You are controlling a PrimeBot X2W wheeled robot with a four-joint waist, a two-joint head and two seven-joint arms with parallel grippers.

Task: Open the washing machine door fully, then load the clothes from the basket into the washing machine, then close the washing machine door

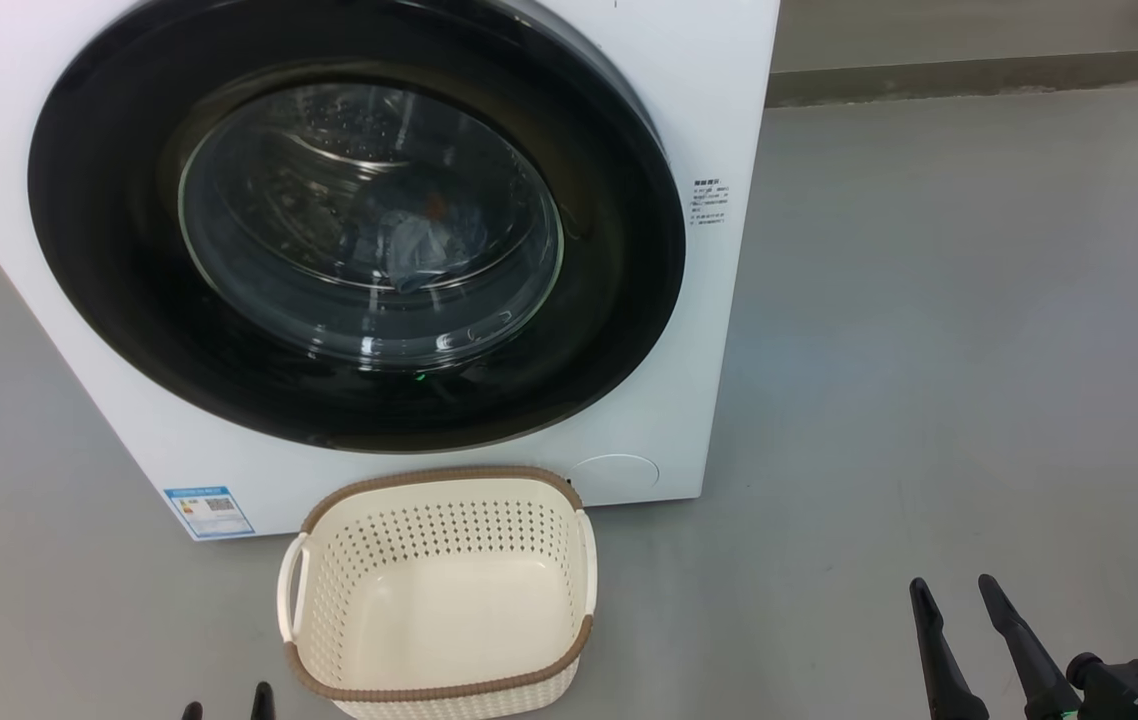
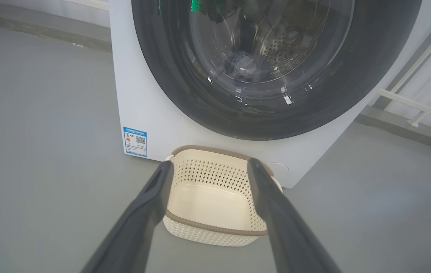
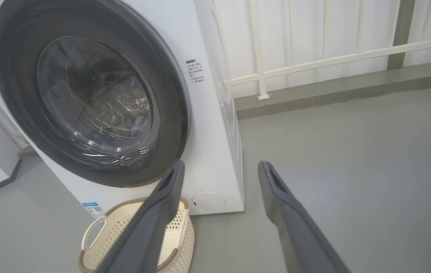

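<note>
The washing machine (image 1: 719, 330) stands white ahead of me, and its door (image 1: 109, 300) lies shut flat against the front. Through the door's glass bowl I see light blue clothes (image 1: 424, 245) low in the steel drum, also the clothes (image 2: 244, 66) from the left wrist. On the floor just before the machine, the cream basket (image 1: 434, 540) shows a bare bottom. My left gripper (image 1: 227, 705) is open, low and left of the basket; the left gripper (image 2: 211, 163) points over it. To the basket's right, my right gripper (image 1: 952, 583) is open above the floor, holding nothing.
A blue label sticker (image 1: 209, 510) marks the machine's lower left corner and a round cover (image 1: 614, 472) its lower right. Grey floor (image 1: 929, 350) spreads to the right. A white railing (image 3: 314, 62) on a raised kerb runs beyond the machine's right side.
</note>
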